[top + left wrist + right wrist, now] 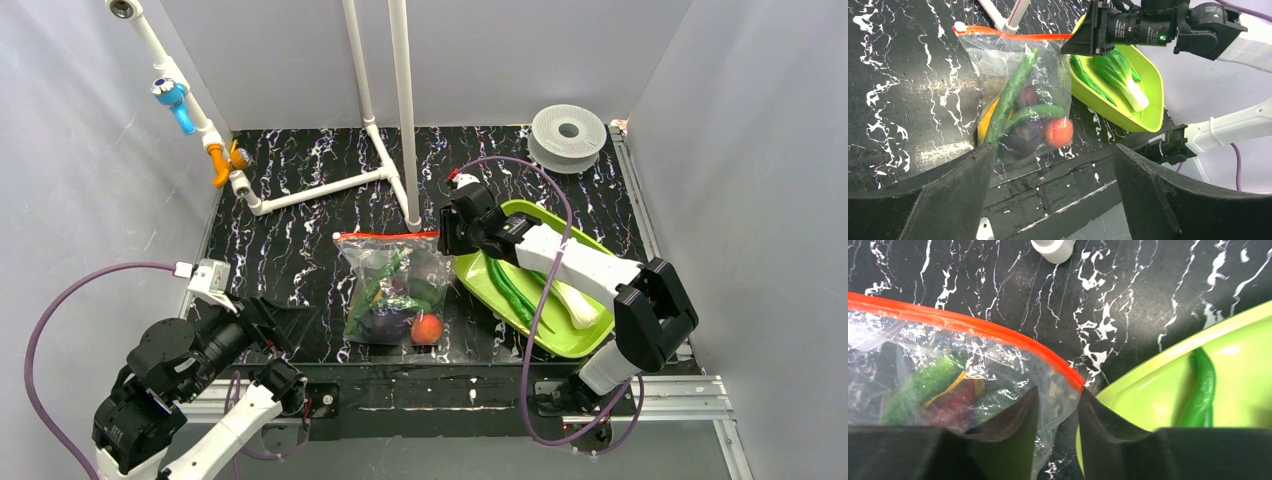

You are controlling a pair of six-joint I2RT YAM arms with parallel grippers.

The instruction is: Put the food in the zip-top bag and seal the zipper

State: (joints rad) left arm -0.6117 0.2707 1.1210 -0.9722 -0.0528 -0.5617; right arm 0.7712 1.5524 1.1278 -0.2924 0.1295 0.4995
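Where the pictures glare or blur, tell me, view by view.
Top external: even light, sharp throughout, faint sheen on the zip-top bag. Left wrist: the left claw is a dark, soft foreground. Right wrist: bright glints on the bag's crinkles, the right claw blurred and shadowed.
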